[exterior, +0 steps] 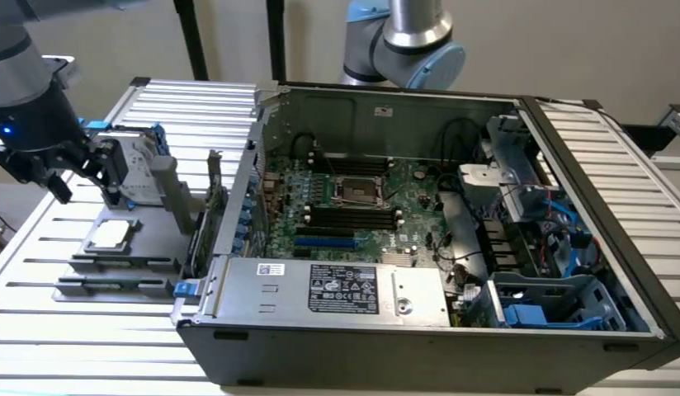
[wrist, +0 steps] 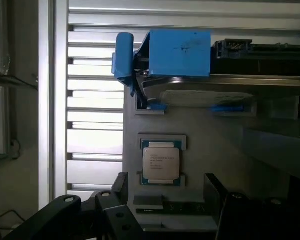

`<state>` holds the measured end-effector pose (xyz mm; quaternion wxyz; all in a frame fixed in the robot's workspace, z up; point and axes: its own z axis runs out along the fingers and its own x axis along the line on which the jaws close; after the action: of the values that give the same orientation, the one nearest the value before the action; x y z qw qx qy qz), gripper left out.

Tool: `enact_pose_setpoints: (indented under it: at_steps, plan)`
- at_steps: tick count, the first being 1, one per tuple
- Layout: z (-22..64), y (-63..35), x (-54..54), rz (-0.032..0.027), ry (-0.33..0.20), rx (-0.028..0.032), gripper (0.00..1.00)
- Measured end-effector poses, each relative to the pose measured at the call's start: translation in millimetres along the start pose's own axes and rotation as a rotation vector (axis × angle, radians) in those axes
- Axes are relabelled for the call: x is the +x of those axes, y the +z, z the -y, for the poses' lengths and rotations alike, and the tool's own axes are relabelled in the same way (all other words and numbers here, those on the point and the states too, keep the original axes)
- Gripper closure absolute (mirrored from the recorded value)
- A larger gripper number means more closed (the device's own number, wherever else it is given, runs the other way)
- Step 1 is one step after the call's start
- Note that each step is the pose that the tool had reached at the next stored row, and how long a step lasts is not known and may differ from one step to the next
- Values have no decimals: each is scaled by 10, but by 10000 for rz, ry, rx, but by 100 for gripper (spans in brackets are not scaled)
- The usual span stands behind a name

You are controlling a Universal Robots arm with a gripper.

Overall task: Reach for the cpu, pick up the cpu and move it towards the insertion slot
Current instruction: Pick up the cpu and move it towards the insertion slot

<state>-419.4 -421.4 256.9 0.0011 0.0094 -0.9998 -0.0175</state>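
Note:
The cpu [exterior: 111, 235] is a small flat square chip with a silvery top, lying in a holder on the grey fixture plate [exterior: 54, 290] at the exterior view's left, outside the computer case. My gripper [exterior: 87, 196] hangs above and slightly behind it, open, with nothing between its fingers. In the wrist view the cpu [wrist: 161, 162] lies flat just beyond the two black fingertips [wrist: 121, 182], and the gripper [wrist: 165, 184] is spread wider than the chip. The insertion slot [exterior: 359, 191] is the metal-framed square socket with a dark centre on the motherboard inside the case.
An upright grey hard drive with blue clips [exterior: 142, 169] stands just behind the cpu, close to the gripper; its blue clip [wrist: 180, 52] also appears in the wrist view. The open computer case [exterior: 428, 330] has high walls, long black memory slots [exterior: 351, 219], cables and a blue-clipped drive bay [exterior: 550, 309].

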Motion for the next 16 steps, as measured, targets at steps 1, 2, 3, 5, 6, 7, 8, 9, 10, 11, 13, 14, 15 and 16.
enact_pose_setpoints:
  at_steps: [1,2,3,5,6,7,8,9,10,11,13,14,15,16]
  plan:
    - [1,17,0,-1,0,0,29]
    - [1,36,0,-1,1,0,29]
    - [2,54,0,-1,1,0,29]
    - [3,90,0,0,2,0,29]
    - [4,108,0,0,3,0,29]
    - [5,128,0,1,3,0,29]
    - [5,145,0,0,4,0,29]
    - [6,163,0,0,5,0,29]
    - [7,181,0,-1,6,0,29]
    - [7,199,0,-1,6,1,29]
    - [9,236,0,0,8,0,29]
    - [10,254,0,0,9,0,29]
    - [11,272,0,-1,11,0,29]
    - [12,290,0,-1,11,1,29]
